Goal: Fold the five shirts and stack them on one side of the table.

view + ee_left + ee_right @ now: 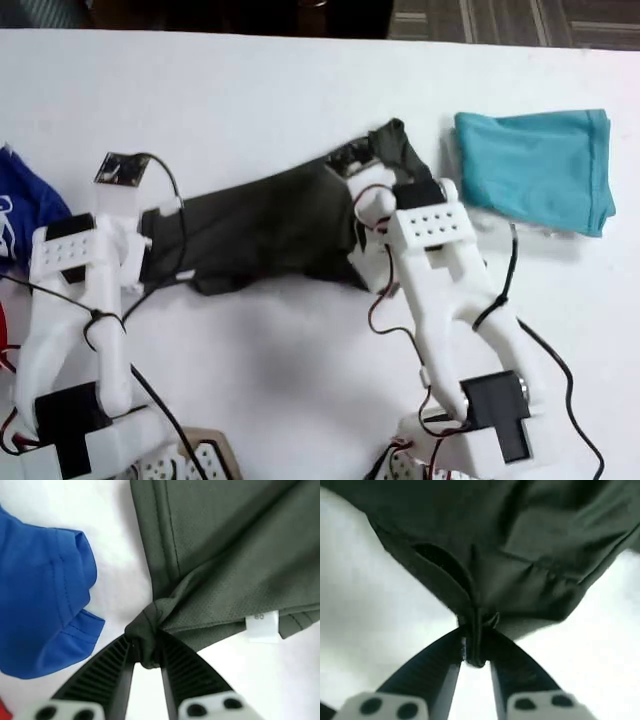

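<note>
The white table (250, 90) carries the work. The dark grey shirt (270, 225) is spread across its middle as a rumpled band, not yet folded. Its long axis runs side to side, from one arm to the other, with one corner raised towards the far edge on the right arm's side.

A teal shirt (535, 170) lies folded on the right arm's side of the table, near the grey shirt's end but apart from it. This is judged to be the start of the stack. A blue shirt (20, 200) lies crumpled at the table edge on the left arm's side, just beside the grey shirt's other end.

The left gripper (147, 650) is clamped on a bunched corner of the grey shirt, with the cloth pinched between both jaws. The right gripper (476, 647) is clamped in the same way on a gathered fold at the opposite end. The garment is thus held at both ends along its long axis — one arm per end.

A small white label (262, 627) is seen at the hem near the left gripper.

The coming fold is judged to turn on this axis: the held ends lie level with the arms, and the stack lies beyond the right gripper — so the right arm is the nearer for placing.
</note>
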Action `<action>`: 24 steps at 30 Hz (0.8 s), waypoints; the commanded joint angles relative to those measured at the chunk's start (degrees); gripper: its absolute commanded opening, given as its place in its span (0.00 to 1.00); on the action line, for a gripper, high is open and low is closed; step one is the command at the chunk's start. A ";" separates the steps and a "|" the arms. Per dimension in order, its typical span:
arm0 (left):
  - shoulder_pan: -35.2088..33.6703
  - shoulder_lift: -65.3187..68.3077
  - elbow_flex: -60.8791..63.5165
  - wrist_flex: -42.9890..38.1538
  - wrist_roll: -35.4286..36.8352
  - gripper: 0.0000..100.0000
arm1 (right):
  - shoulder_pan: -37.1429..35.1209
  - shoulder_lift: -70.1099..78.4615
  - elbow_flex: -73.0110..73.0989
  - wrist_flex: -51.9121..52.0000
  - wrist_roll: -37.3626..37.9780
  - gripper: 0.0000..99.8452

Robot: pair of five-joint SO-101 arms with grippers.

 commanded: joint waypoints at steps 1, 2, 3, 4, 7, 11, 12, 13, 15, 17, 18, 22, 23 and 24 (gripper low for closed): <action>-0.44 -2.20 -0.84 -0.97 0.79 0.02 | 0.13 -3.82 0.35 3.21 4.48 0.10; -0.44 -2.11 -0.84 -0.97 0.79 0.02 | 0.13 -4.97 0.35 4.35 5.89 0.10; -0.44 -2.11 -0.84 -0.97 0.79 0.02 | 0.04 -6.46 0.26 5.58 7.12 0.10; -0.44 -2.11 -0.84 -0.97 0.79 0.02 | -0.04 -8.31 0.26 6.81 8.09 0.09; -0.44 -2.11 -0.84 -0.97 0.79 0.02 | 0.48 -14.46 0.26 7.69 9.41 0.08; -0.44 -2.11 -0.75 -0.97 0.79 0.02 | 1.98 -16.22 4.22 -3.38 5.71 0.08; -0.44 -2.11 -0.84 -0.97 0.79 0.02 | 2.24 -15.25 6.15 -7.87 4.04 0.08; -0.44 -2.20 -0.84 -0.97 0.79 0.02 | 2.24 -13.76 8.18 -12.70 2.90 0.08; -0.44 -2.20 -0.84 -0.97 0.79 0.02 | 1.98 -9.71 10.46 -19.65 1.67 0.08; -0.53 -2.20 -0.57 -0.97 0.79 0.02 | 1.89 -4.79 10.37 -21.23 1.67 0.08; -0.53 -2.29 -0.48 -0.97 0.79 0.02 | 1.80 -2.68 9.85 -21.05 1.76 0.08; -0.70 -2.20 -0.40 -0.79 0.70 0.02 | 1.63 2.51 8.44 -15.52 1.93 0.08; -0.70 -2.20 -0.40 -0.79 0.70 0.02 | 1.45 2.68 8.44 -13.93 1.93 0.08; -0.70 -2.20 -0.40 -0.88 0.70 0.02 | 1.36 2.68 8.44 -12.35 1.93 0.08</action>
